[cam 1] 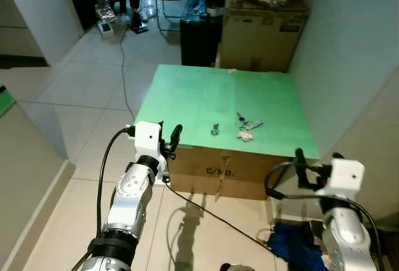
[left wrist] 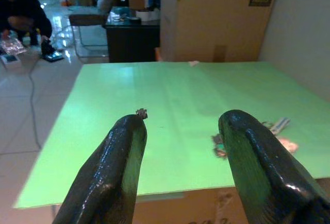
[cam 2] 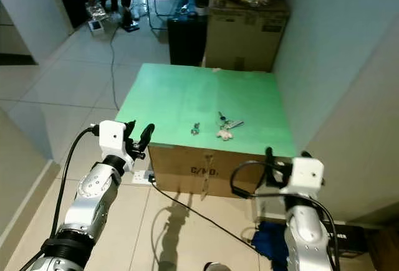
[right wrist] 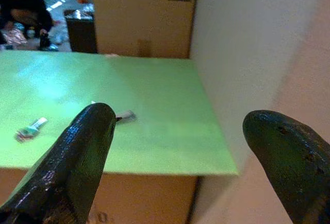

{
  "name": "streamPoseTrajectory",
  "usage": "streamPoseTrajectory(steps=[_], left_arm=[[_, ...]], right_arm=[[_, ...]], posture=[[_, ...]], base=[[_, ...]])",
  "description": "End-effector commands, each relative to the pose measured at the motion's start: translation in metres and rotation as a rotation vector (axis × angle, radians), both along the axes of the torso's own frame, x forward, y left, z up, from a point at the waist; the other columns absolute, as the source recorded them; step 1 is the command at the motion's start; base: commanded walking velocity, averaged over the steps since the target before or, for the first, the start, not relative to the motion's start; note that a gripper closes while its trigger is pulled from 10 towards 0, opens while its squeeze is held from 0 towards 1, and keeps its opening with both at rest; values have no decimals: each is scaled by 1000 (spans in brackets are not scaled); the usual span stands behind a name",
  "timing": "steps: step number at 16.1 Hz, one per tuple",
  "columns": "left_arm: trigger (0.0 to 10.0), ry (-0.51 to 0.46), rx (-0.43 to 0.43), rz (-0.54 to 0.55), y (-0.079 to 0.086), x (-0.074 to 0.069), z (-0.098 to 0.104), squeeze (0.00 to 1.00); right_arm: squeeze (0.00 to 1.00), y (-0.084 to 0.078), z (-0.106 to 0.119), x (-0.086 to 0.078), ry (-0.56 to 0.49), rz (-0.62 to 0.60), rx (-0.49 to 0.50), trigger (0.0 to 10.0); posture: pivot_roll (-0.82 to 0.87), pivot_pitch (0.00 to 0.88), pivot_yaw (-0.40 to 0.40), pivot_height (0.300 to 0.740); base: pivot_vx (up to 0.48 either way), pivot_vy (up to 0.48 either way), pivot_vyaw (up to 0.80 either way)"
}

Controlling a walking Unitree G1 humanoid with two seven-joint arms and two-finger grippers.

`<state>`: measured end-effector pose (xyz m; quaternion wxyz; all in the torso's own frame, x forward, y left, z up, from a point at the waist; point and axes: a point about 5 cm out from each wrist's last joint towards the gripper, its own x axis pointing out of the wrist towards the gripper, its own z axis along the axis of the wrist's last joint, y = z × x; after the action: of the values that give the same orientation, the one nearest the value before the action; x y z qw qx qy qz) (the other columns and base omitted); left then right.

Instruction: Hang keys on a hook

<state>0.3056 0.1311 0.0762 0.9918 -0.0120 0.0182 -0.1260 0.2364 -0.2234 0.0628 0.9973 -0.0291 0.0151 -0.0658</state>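
The left gripper (cam 1: 168, 139) hangs with its two black fingers spread apart and nothing between them, just off the near left corner of the green board (cam 1: 187, 96). The right gripper (cam 1: 315, 162) is likewise spread wide and empty, just off the board's near right corner, close to the pale wall (cam 1: 349, 53).

The keys (cam 1: 248, 124) lie flat on the board near its front edge, right of centre, between the two grippers and ahead of both. A small whitish fob (cam 1: 245, 136) rests touching them on the near side. A separate small metal piece (cam 1: 214, 129) lies just to their left.

The board caps a cardboard box (cam 1: 218, 170) standing on tiled floor (cam 1: 81, 84). Open tile runs along the box's left side; the wall hems in its right. Behind stand a larger cardboard box (cam 1: 262, 34) and a black cabinet (cam 1: 198, 40).
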Motion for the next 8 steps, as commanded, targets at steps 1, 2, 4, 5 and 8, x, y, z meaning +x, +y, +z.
streamPoseTrajectory(steps=[1,2,4,5,8], left_arm=[[10000,-22,19,-2,-1,3,6,0],[10000,-22,20,-10,-1,3,6,0],[10000,-84,-27,-73,-6,2,20,0],[10000,-109,-34,-66,-8,4,26,0],[10000,-130,-36,-82,-12,5,31,0]], right_arm=[[0,2,5,4,-13,22,6,10000],[0,2,6,4,-15,27,1,10000],[0,2,9,5,-22,32,-24,10000],[0,2,10,4,-28,33,-28,10000],[0,3,10,6,-27,34,-30,10000]], posture=[[-99,0,40,740],[-100,0,40,740],[-103,0,35,740],[-102,0,34,740],[-100,0,36,740]], base=[[0,0,0],[0,0,0],[240,0,0],[480,0,0],[480,0,0]])
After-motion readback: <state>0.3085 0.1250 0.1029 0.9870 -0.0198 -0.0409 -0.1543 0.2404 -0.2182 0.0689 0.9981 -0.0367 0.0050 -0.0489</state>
